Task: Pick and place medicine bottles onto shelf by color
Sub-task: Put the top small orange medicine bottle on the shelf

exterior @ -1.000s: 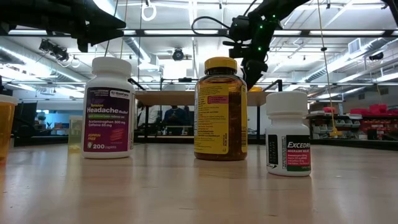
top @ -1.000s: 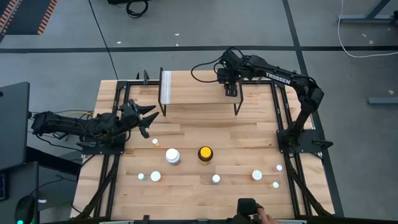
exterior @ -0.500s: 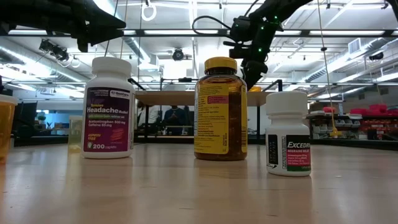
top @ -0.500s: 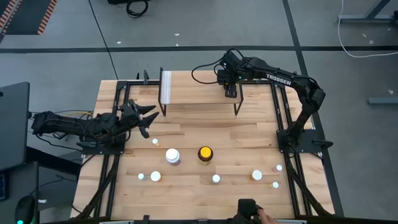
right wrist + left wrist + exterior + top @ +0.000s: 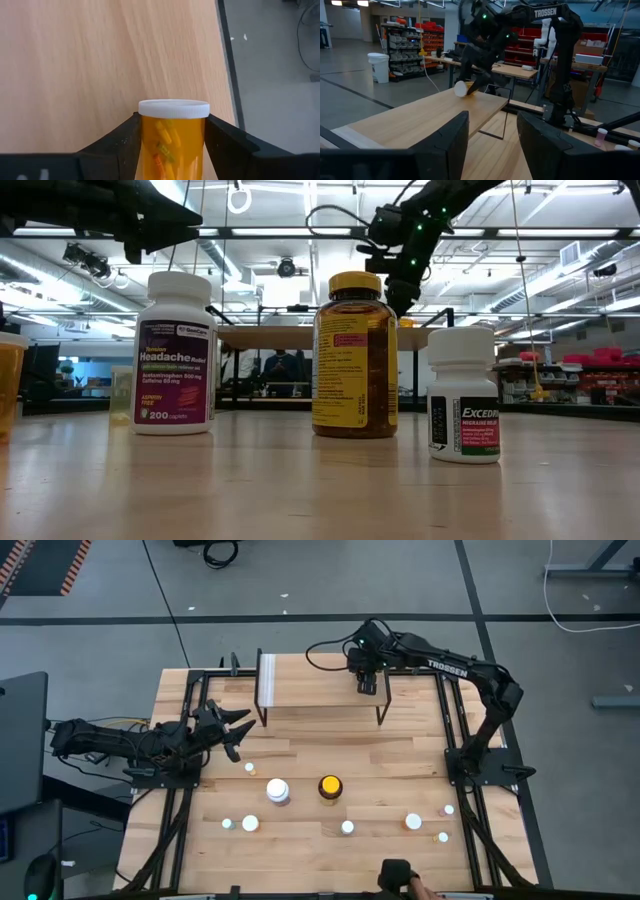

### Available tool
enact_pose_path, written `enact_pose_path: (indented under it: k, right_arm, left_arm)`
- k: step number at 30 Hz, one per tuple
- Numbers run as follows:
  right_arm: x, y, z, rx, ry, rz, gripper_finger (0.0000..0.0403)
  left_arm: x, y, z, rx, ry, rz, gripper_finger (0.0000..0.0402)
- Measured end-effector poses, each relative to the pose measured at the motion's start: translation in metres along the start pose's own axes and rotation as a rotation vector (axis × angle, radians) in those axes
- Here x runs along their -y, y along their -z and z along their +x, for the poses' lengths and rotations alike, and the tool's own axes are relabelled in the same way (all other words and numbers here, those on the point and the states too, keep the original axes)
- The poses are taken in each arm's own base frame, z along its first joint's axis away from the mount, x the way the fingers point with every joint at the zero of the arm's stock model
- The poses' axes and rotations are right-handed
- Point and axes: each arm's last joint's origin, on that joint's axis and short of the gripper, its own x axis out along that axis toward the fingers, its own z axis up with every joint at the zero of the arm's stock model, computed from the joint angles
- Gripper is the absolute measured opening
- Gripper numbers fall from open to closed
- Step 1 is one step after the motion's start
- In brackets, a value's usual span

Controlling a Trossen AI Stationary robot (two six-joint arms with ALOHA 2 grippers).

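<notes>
Hovering above the far right end of the shelf (image 5: 320,690), at about one o'clock on the table (image 5: 330,770) seen from overhead, the right gripper (image 5: 367,683) is clasping a small orange bottle (image 5: 173,137) with a white cap between its two fingers. Compared with a second ago, the gripper is sitting slightly farther back and a touch higher over the plank. From the left arm's camera the bottle is appearing tilted, cap forward, just above the wood; whether it is touching the shelf cannot be told. This probably means the bottle is not yet set down.

Waiting at nine o'clock, the left gripper (image 5: 232,730) is unchanged, its fingers apart and empty.

Standing near the table's middle are the large white bottle (image 5: 277,790) and the amber bottle with the yellow cap (image 5: 329,786). Smaller bottles are lining the near edge from seven to five o'clock, not yet sorted.
</notes>
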Motion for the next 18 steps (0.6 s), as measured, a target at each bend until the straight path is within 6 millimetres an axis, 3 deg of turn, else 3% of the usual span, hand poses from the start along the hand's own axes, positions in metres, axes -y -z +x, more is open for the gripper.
enact_pose_path:
  k: [11, 18]
  right_arm:
    - [0.006, -0.013, -0.04, 0.227, 0.067, 0.196, 0.0206]
    - [0.017, -0.023, -0.065, 0.467, -0.004, 0.409, 0.0206]
  left_arm:
    - [0.0, 0.0, 0.0, 0.0, 0.0, -0.001, 0.0176]
    - [0.0, 0.0, 0.0, 0.0, 0.0, -0.001, 0.0173]
